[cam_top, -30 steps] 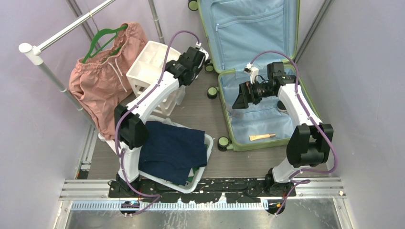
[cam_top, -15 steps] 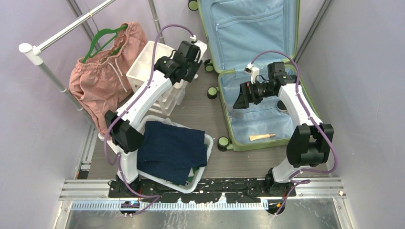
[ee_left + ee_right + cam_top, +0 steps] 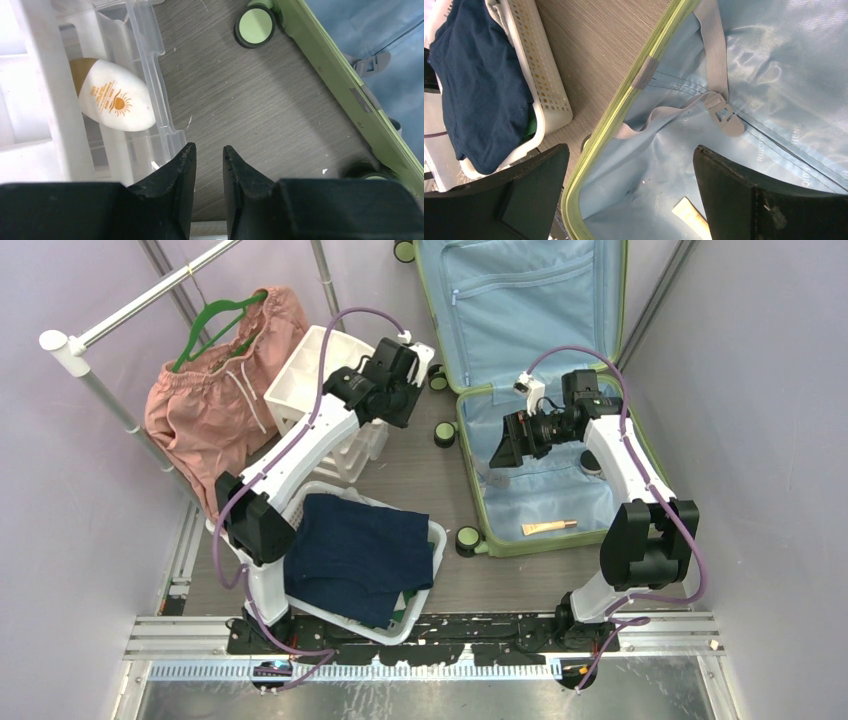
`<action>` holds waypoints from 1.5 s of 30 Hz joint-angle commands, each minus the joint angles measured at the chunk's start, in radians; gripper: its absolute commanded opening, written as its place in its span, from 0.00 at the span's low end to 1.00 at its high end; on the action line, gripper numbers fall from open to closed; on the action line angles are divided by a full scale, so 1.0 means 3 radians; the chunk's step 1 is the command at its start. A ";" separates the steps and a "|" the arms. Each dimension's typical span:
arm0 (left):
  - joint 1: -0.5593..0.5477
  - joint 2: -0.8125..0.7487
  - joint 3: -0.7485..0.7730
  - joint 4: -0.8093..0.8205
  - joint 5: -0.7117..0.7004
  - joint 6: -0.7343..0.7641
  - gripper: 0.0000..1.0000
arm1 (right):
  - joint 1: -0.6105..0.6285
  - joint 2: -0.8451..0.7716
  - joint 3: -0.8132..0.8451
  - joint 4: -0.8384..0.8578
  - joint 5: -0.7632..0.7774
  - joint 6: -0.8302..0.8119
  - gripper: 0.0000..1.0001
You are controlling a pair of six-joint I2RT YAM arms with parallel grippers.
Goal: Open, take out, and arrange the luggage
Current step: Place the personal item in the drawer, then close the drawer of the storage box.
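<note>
The light-green luggage lies open on the floor, its lid [image 3: 520, 300] leaning against the back wall and its blue-lined base [image 3: 560, 495] flat. A beige tube [image 3: 549, 527] lies in the base. My right gripper [image 3: 500, 455] hangs open and empty over the base's left side; the right wrist view shows its jaws wide apart [image 3: 631, 155] above the green rim [image 3: 624, 100], a strap buckle [image 3: 723, 114] and the tube [image 3: 691, 215]. My left gripper [image 3: 398, 412] hovers over the floor between the drawer unit and the luggage, its jaws [image 3: 209, 152] nearly together and empty.
A white drawer unit [image 3: 315, 375] holds a white sunscreen bottle [image 3: 117, 102] in a clear drawer. A white perforated basket [image 3: 425, 585] with a navy garment [image 3: 355, 555] stands front left. Pink shorts [image 3: 220, 390] hang from a rail [image 3: 130, 315]. A luggage wheel [image 3: 255, 27] sits beside the left gripper.
My left gripper has eased slightly right and toward the front beside the drawer unit. The right arm has not moved.
</note>
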 commanded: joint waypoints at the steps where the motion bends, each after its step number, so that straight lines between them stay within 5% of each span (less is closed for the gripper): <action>1: 0.0010 -0.0031 -0.0012 0.0191 0.0102 -0.0086 0.27 | -0.0032 -0.0049 0.0102 0.0029 0.0009 -0.0053 1.00; 18: 0.0043 0.0354 -0.0117 0.0140 -0.0774 0.0298 0.27 | -0.0046 -0.0046 0.0113 0.0023 0.0018 -0.0054 1.00; 30: 0.0330 0.0546 0.0201 0.0035 -0.1027 0.0509 0.58 | -0.0046 -0.0045 0.0130 -0.0007 0.0026 -0.0068 1.00; 33: 0.0332 0.0557 0.0494 -0.0233 -0.0688 0.0363 0.59 | -0.0046 -0.0069 0.0135 -0.0033 0.0037 -0.0089 1.00; 37: 0.0327 0.0428 0.1018 -0.0622 0.0394 -0.0209 0.66 | -0.0046 -0.0110 0.0171 -0.0145 0.0094 -0.0197 1.00; 41: 0.0327 0.0036 0.0955 -0.0258 0.1263 -0.1093 0.72 | -0.0046 -0.0079 0.0278 -0.0419 0.0177 -0.0302 1.00; 42: 0.0334 -0.0032 0.0986 -0.0165 0.1329 -0.1361 0.93 | -0.0046 -0.0074 0.0309 -0.0492 0.0200 -0.0326 1.00; 45: 0.0327 -0.0169 0.1187 -0.0037 0.1422 -0.2129 0.99 | -0.0155 -0.0090 0.0347 -0.0647 0.0237 -0.0353 1.00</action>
